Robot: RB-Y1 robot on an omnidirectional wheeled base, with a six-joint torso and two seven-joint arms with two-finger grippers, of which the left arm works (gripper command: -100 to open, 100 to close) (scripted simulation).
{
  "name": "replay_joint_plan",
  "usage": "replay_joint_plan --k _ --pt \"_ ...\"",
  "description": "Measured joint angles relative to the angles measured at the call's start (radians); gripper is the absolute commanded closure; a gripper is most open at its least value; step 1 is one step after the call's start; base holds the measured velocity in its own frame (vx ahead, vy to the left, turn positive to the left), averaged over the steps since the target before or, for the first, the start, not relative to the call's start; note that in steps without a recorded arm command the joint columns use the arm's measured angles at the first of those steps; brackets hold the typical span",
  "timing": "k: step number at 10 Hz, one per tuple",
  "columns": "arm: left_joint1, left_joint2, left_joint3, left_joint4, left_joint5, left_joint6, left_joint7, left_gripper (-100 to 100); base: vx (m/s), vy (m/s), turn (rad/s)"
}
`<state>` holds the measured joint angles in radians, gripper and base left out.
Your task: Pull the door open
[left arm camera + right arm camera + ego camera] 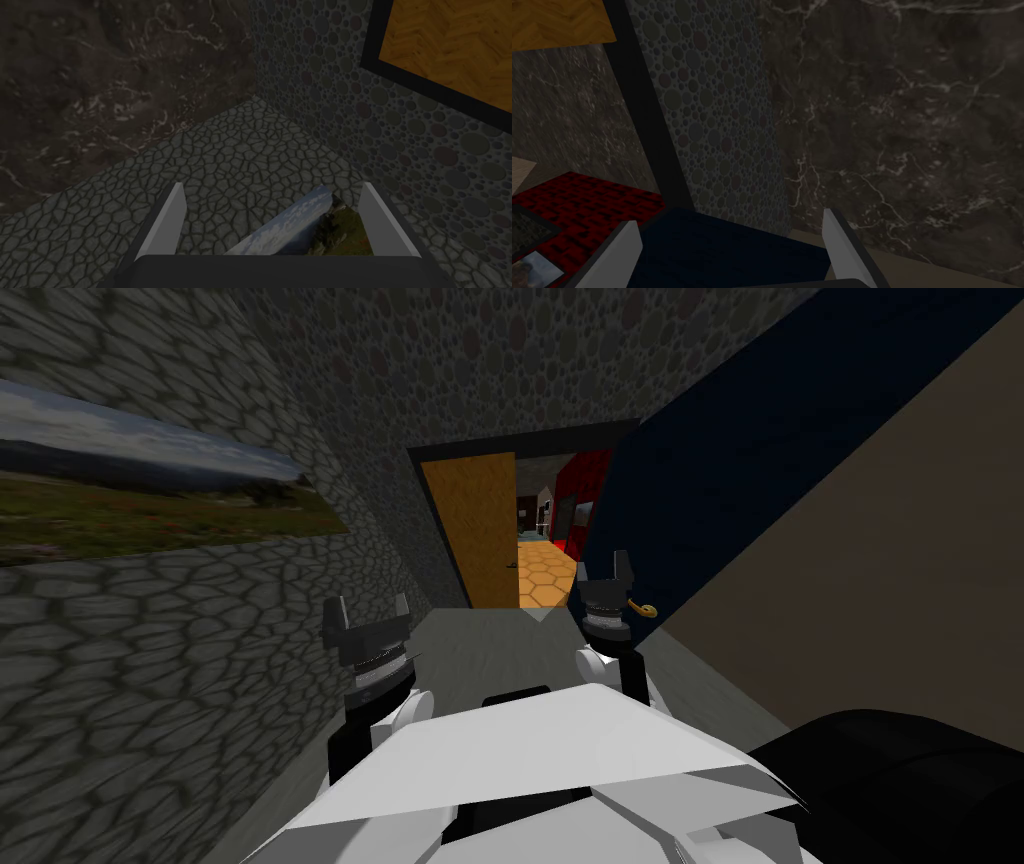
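Two grippers are up, and neither has the handle. Well to the left of the handle, the left gripper [368, 610] hangs idle by the stone wall, its fingers spread wide on nothing. Just left of the handle stands the right gripper [603, 568], also spread wide. Its fingertips reach beyond the handle, not around it. In the right wrist view the dark blue slab of the door [727, 250] lies between those fingers [842, 245], low by the gripper's body. Whether either finger touches it I cannot tell. The handle [647, 610], a small gold lever, sits beside that arm's wrist. It is mounted on the blue door, which runs away to the left of it.

As I judge it, the pull is done and the blue door already stands open towards me. The main risk is closing here: the fingers would pinch bare panel or air, and a further pull would slide off the smooth face. Coming back towards the handle, a finger could knock the lever sideways and skid past it. I stand close, so a door swinging further my way could strike the right forearm or the base unless I back off as it comes.
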<state>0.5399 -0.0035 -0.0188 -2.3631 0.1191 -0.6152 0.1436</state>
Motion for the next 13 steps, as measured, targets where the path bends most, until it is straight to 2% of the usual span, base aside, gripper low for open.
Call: replay_joint_plan --k 2,4,8,11,13 --pt "-0.010 0.012 0.001 0.037 -0.002 -0.007 0.001 -100 0.131 -0.056 -0.053" --pt "-0.007 0.026 0.001 0.074 -0.003 -0.019 0.007 -100 0.133 -0.052 -0.037" --pt "-0.038 0.046 0.010 0.151 -0.003 -0.021 0.011 -100 0.101 -0.040 -0.047" --pt "-0.059 0.059 0.014 0.218 -0.005 -0.035 0.014 -100 0.101 -0.044 -0.051" --pt "-0.071 0.077 0.024 0.265 -0.003 -0.037 0.021 -100 0.124 -0.059 -0.060"
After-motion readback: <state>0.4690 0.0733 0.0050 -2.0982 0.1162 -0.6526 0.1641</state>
